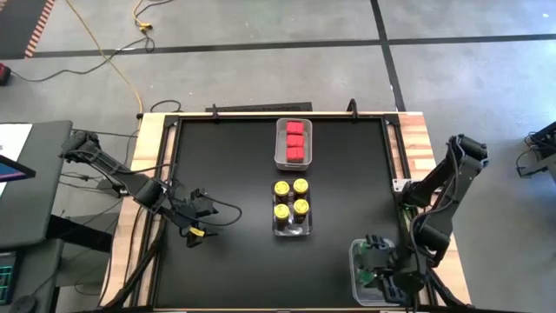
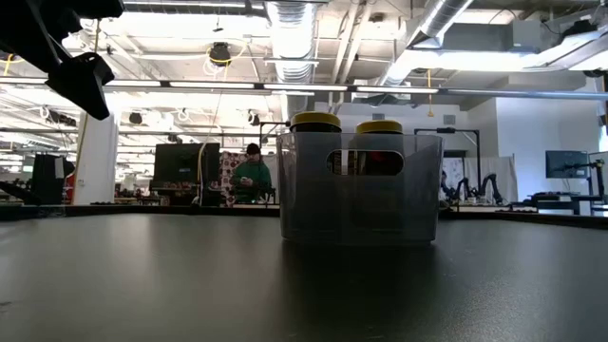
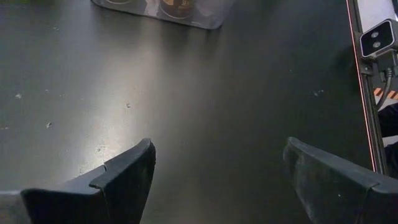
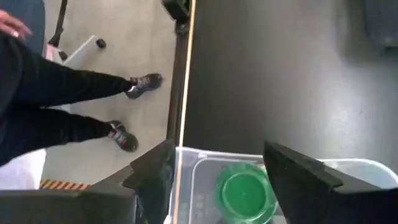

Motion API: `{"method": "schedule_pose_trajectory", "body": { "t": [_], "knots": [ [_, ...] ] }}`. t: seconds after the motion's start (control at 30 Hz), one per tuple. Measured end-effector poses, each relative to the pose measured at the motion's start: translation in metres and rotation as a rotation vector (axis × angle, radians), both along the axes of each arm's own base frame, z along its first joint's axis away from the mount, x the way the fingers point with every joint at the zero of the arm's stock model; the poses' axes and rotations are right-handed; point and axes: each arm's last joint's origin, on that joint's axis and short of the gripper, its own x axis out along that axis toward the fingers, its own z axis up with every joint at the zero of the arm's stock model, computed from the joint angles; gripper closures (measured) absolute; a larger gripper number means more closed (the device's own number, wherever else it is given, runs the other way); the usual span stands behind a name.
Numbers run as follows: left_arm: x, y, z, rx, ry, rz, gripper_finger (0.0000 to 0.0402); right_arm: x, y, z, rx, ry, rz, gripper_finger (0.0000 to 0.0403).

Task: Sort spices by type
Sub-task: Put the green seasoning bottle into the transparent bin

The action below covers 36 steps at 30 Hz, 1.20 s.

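My right gripper [image 4: 214,171] hangs spread over a round, glossy green-lidded jar [image 4: 245,193] in a clear plastic bin [image 1: 358,280] at the table's [image 1: 226,269] near right corner; I can't tell if they touch. My left gripper [image 3: 217,171], empty, jaws apart, hovers over matte black tabletop, arm folded low.

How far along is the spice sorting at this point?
Nearly finished. Red spice containers fill the far bin, four yellow-lidded jars the middle bin. The open right hand hovers over a green-lidded jar in the near-corner bin. The left hand waits open and empty. No loose spices visible.
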Motion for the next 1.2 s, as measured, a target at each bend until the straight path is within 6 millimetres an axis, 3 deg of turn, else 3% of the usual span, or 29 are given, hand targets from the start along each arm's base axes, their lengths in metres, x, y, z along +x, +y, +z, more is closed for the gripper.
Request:
{"method": "schedule_pose_trajectory", "body": {
  "t": [0.13,0.23,0.47,0.67,0.9,1.03,1.2],
  "knots": [
    [0.0,0.0,0.0,0.0,0.0,0.0,0.0061,0.008,-0.006,0.0,-0.002,0.0,-0.034,0.0153],
    [0.0,0.0,0.0,0.0,0.0,0.0,0.0061,0.014,-0.007,0.004,-0.014,-0.008,-0.029,0.0194],
    [0.0,0.0,0.0,0.0,0.0,0.0,0.0061,0.037,0.009,0.02,-0.091,0.015,0.013,0.0312],
    [0.0,0.0,0.0,0.0,0.0,0.0,0.0061,0.063,0.022,0.019,-0.172,0.162,0.028,0.0375],
    [0.0,0.0,0.0,0.0,0.0,0.0,0.0061,0.084,0.033,-0.009,-0.191,0.327,0.032,0.0386],
    [0.0,0.0,0.0,0.0,-0.001,0.0,0.0061,0.088,0.036,-0.023,-0.186,0.42,0.009,0.0374],
    [0.0,0.0,0.0,0.0,0.0,0.0,0.0061,0.088,0.038,-0.029,-0.185,0.452,0.018,0.0387]
  ]
}}
